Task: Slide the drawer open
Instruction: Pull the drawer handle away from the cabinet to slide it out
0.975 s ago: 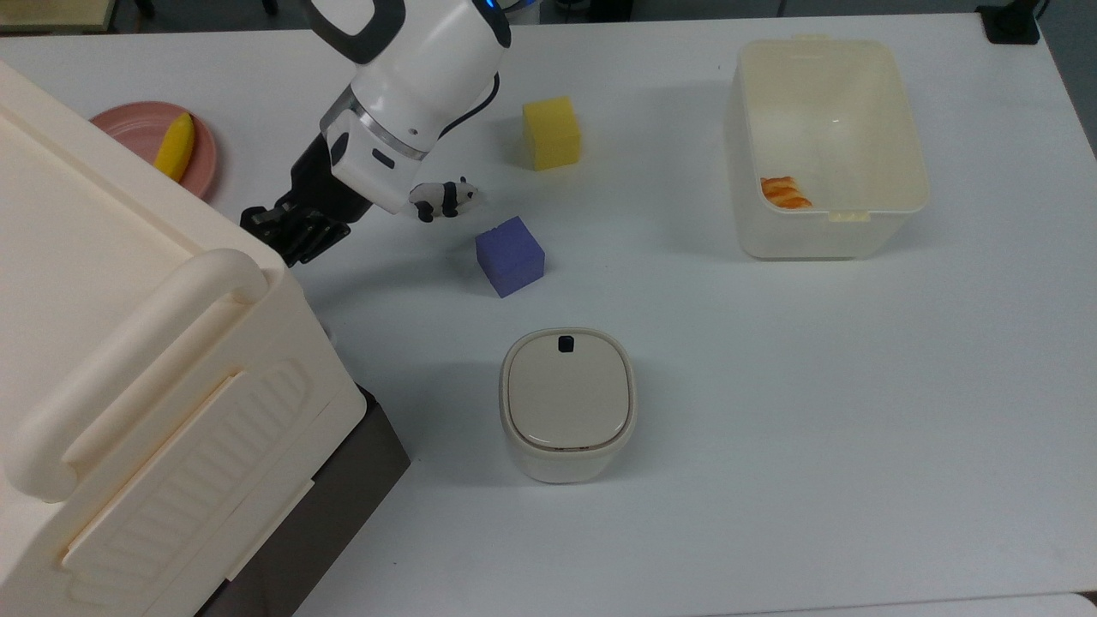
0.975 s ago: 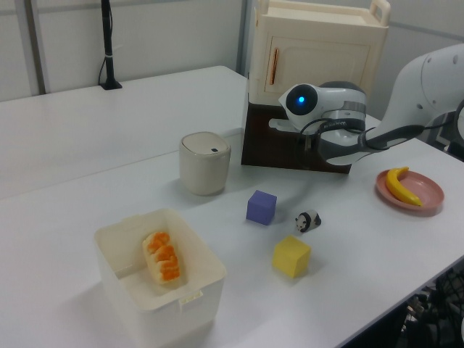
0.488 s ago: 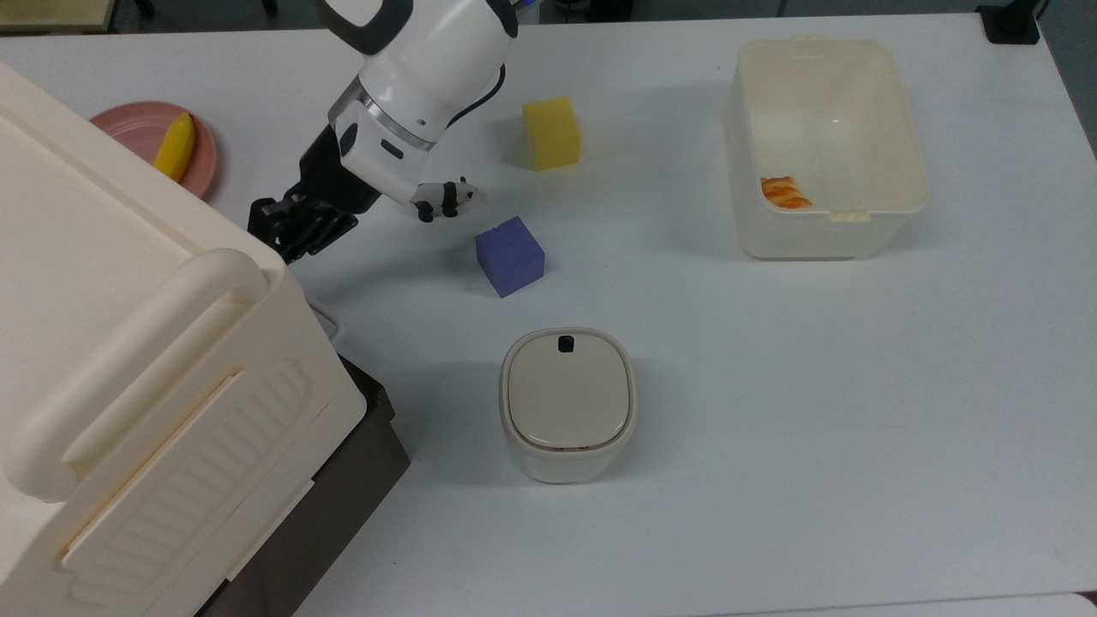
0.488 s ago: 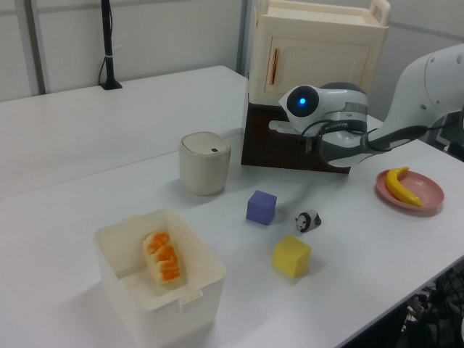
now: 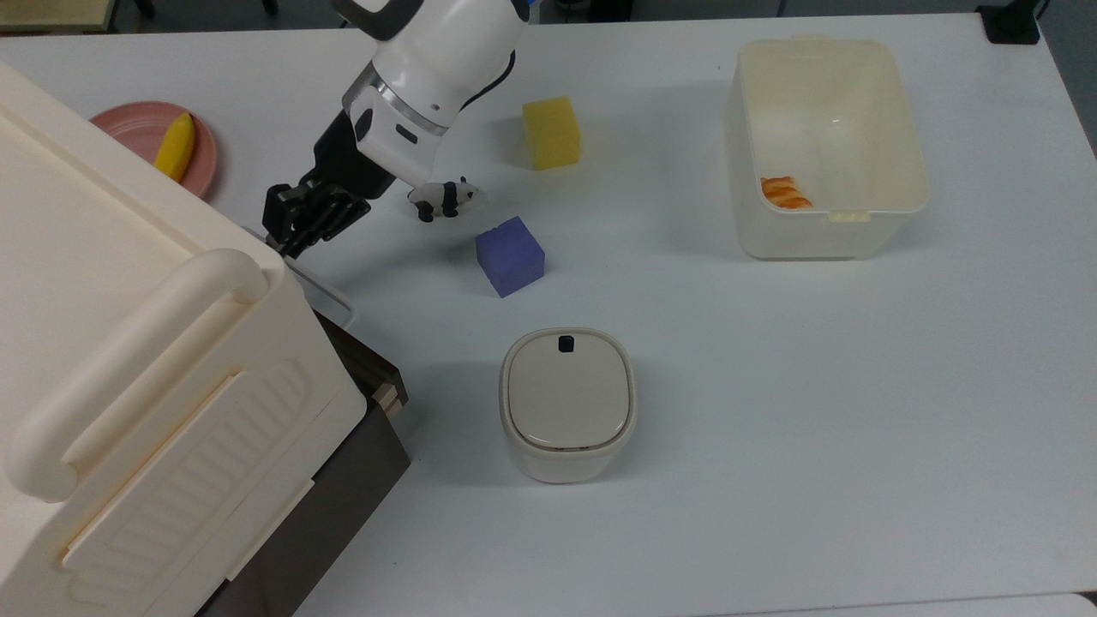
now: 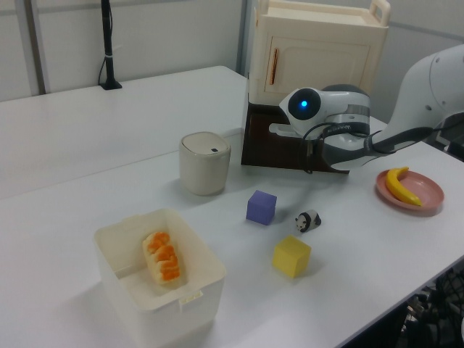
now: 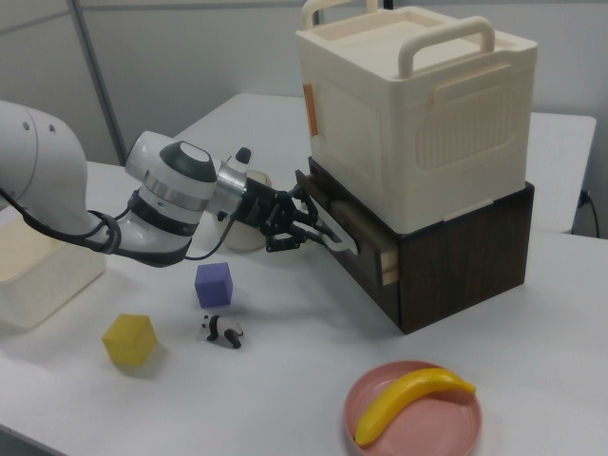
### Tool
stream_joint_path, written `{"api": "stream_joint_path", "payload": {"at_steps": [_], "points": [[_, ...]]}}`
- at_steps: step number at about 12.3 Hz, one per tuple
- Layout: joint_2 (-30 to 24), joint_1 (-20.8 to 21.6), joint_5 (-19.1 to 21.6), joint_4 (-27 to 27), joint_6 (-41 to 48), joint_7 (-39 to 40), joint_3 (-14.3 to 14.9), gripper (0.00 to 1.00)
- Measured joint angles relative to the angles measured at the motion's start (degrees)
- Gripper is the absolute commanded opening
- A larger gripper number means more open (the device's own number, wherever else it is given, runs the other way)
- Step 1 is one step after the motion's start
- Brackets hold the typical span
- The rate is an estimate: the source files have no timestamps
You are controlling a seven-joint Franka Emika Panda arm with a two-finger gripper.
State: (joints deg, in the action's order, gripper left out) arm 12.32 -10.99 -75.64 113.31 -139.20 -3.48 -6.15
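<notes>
The drawer [image 7: 366,239] sits at the foot of the cream cabinet [image 7: 418,104], partly drawn out, its wide front facing the right view's left; the gripper [image 7: 302,220] is clamped on its thin white handle [image 5: 317,287]; a clear tub [image 5: 827,137] holds an orange-striped piece of food [image 5: 784,192]; a pink plate [image 7: 413,418] carries a banana [image 7: 410,399].
</notes>
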Motion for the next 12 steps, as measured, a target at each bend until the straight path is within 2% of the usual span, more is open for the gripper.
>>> {"api": "stream_joint_path", "payload": {"at_steps": [12], "points": [[-6.31,-0.02,0.00,7.72,0.00,-1.71,-2.01,0.05]]}}
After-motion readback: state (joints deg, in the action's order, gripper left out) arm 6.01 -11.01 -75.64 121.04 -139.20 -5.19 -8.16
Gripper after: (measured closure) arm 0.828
